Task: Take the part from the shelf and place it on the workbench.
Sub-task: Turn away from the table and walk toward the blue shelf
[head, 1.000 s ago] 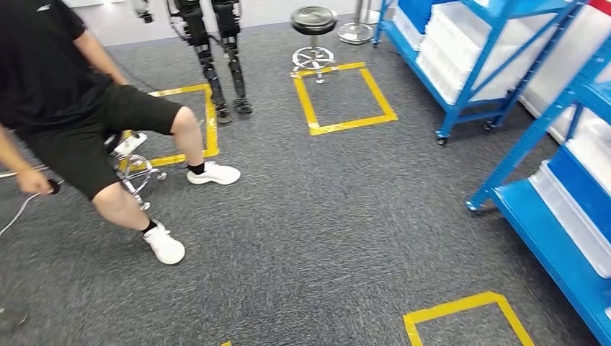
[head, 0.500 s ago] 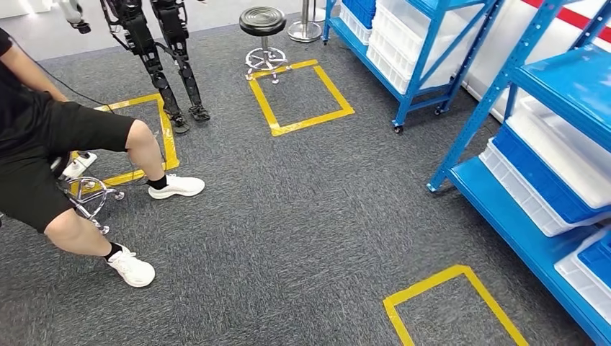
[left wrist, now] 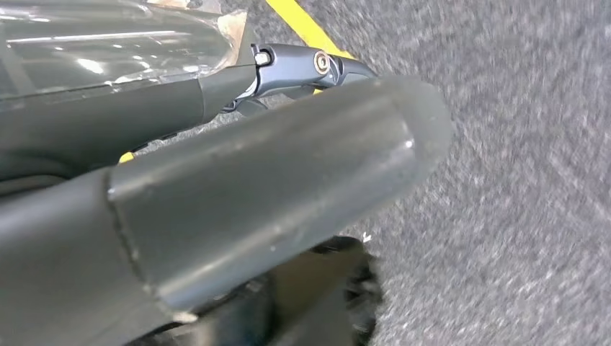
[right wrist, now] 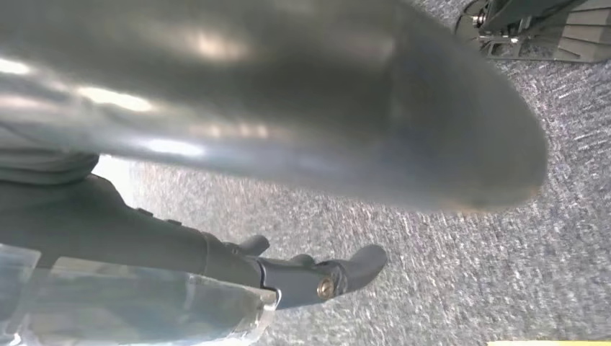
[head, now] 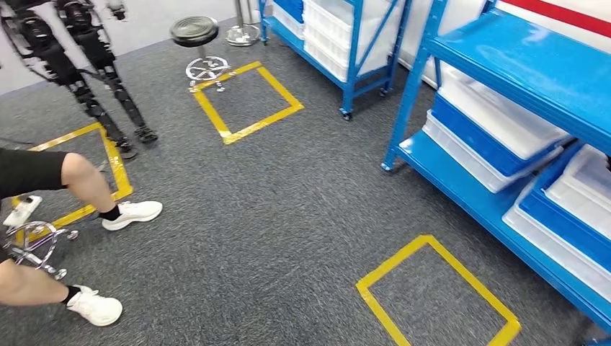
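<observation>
A blue shelf (head: pixel 504 65) stands at the right of the head view, holding white and blue bins (head: pixel 497 130) on its lower levels. I cannot make out any single part among the bins. My left hand (left wrist: pixel 274 180) hangs over grey carpet, its thick thumb and dark fingers (left wrist: pixel 302 68) stretched out straight and apart with nothing between them. My right hand (right wrist: pixel 288 130) hangs the same way, with its fingers (right wrist: pixel 310 277) extended and holding nothing.
A second blue shelf (head: pixel 346 43) with white bins stands further back. Yellow tape squares (head: pixel 432 295) mark the carpet. A seated person (head: pixel 43 173) is at the left on a chrome stool (head: pixel 32 245). Another robot's legs (head: pixel 94 72) and a black stool (head: pixel 194 32) stand behind.
The whole picture has shifted: the camera has turned right, so the blue shelf fills more of the right side and the person sits further left.
</observation>
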